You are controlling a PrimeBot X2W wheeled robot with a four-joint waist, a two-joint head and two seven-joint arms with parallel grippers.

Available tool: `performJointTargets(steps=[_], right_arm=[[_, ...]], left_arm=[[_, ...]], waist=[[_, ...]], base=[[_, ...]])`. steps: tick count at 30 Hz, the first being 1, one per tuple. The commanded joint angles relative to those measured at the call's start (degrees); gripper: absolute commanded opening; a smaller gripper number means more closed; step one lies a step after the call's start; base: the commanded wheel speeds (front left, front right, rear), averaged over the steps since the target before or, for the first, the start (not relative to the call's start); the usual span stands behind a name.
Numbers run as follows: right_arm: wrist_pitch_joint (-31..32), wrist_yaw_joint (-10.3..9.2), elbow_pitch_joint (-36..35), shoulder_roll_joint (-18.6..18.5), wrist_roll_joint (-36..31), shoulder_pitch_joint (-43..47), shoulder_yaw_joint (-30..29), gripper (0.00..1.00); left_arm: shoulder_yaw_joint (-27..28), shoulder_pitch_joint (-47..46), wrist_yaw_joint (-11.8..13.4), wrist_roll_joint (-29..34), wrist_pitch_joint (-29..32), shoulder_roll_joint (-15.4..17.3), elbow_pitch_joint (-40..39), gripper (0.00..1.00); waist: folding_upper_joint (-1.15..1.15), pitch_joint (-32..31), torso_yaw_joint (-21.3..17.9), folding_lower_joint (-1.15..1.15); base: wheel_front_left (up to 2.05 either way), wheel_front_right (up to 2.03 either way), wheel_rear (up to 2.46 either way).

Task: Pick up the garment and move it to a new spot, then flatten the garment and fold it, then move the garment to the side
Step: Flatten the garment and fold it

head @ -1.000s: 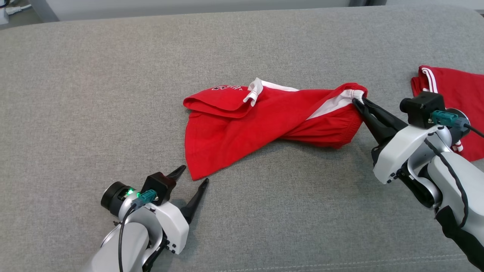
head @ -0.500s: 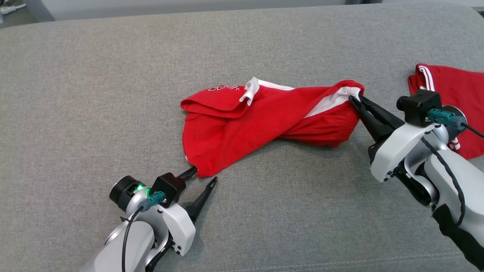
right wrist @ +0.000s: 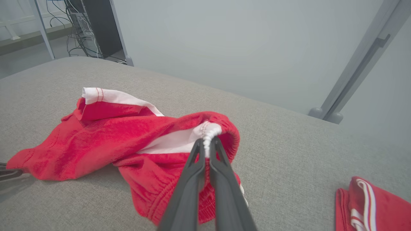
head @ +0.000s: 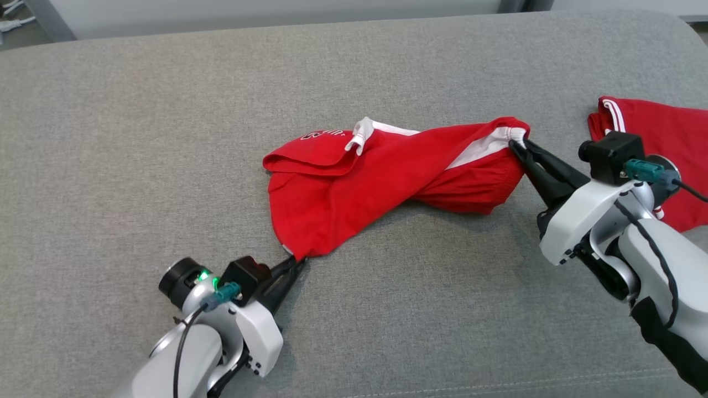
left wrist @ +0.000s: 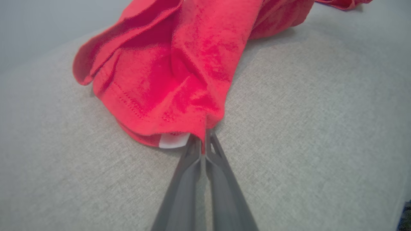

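- At the lower left of the head view, the left gripper point(head: 298, 262) is seen low over the grey cushion point(head: 138, 138), its jaws pressed together on the nearest corner of the garment point(head: 354, 182).
- In the left wrist view, the stitched red hem and a small white patch are seen bunched at the fingertips.
- Across the middle of the cushion, the red garment is laid crumpled and twisted, stretched between the two grippers. A white tab point(head: 359, 134) is turned up on its far edge.
- At the garment's right end, the gathered, white-lined waistband is clamped between the closed jaws of the right gripper point(head: 514, 145).
- At the far right, a folded red cloth point(head: 672, 149) with white stripes is laid flat, apart from the garment and partly hidden behind the right arm.
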Motion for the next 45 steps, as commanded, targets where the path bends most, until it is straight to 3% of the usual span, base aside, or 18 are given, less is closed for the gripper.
performJointTargets(steps=[1, 8, 11, 14, 17, 21, 26, 31, 32, 35, 40, 45], right_arm=[[-0.9, -0.01, -1.3, -1.0, 0.7, -0.5, 0.1, 0.00], [0.3, -0.01, -2.0, -1.0, 3.1, -4.7, 1.9, 0.00], [2.0, -0.01, -1.7, -0.5, 5.7, -8.5, 3.9, 0.00], [4.0, -0.01, -0.9, 0.0, 9.2, -13.4, 5.7, 0.00], [5.6, -0.01, -0.4, -0.5, 11.6, -18.4, 8.6, 0.00], [4.6, -0.01, 0.5, -1.1, 12.8, -22.8, 10.8, 0.00], [0.2, -0.01, 4.0, -0.3, 14.5, -27.3, 12.7, 0.00], [1.5, -0.01, 0.8, -0.4, 20.7, -25.2, 19.8, 0.00], [3.0, -0.01, -2.3, -2.0, 24.0, -23.3, 23.5, 0.00], [6.4, -0.01, -6.8, -5.7, 27.7, -20.8, 27.6, 0.00], [10.9, -0.01, -12.2, -11.0, 30.1, -16.0, 29.5, 0.00], [12.9, -0.01, -15.0, -13.0, 32.3, -11.5, 29.7, 0.00]], left_arm=[[2.1, -3.0, -0.4, -0.9, -0.3, 2.2, -2.0, 0.00], [1.6, -9.6, -0.4, -8.6, -0.3, 7.9, -5.4, 0.00], [-0.9, -14.2, -0.4, -15.5, 2.1, 10.8, -5.0, 0.00], [-0.8, -19.4, -0.4, -27.4, 6.9, 14.0, -6.3, 0.00], [-3.2, -25.3, -0.4, -33.0, 12.8, 18.7, -7.5, 0.00], [-3.6, -30.2, -0.4, -36.1, 14.1, 22.0, -7.7, 0.00], [-2.2, -35.6, -0.4, -39.6, 10.2, 23.5, -5.4, 0.00], [-5.9, -32.1, -0.4, -46.1, 13.2, 24.3, -8.8, 0.00], [-7.8, -28.8, -0.4, -50.1, 15.9, 25.5, -11.8, 0.00], [-10.0, -24.0, -0.4, -55.9, 19.5, 27.8, -16.8, 0.00], [-11.3, -17.6, -0.4, -63.6, 22.3, 30.3, -23.0, 0.00], [-11.1, -13.3, -0.4, -69.6, 24.3, 30.7, -24.8, 0.00]], waist=[[0.00, -0.4, 0.4, 0.00], [0.00, -1.8, 2.1, 0.00], [0.00, -1.7, 2.6, 0.00], [0.00, -1.2, 3.0, 0.00], [0.00, -0.7, 3.3, 0.00], [0.00, -0.5, 3.5, 0.00], [0.00, -0.3, 3.6, 0.00], [0.00, -0.1, 3.5, 0.00], [0.00, 0.1, 3.3, 0.00], [0.00, 0.6, 3.2, 0.00], [0.00, 0.8, 3.1, 0.00], [0.00, 0.3, 2.7, 0.00]], base=[[0.00, 0.00, 0.00], [0.00, 0.00, 0.00], [0.00, 0.00, 0.00], [0.00, 0.00, 0.00], [0.00, 0.00, 0.00], [0.00, 0.00, 0.00], [0.00, 0.00, 0.00], [0.00, 0.00, 0.00], [0.00, 0.00, 0.00], [0.00, 0.00, 0.00], [0.00, 0.00, 0.00], [0.00, 0.00, 0.00]])
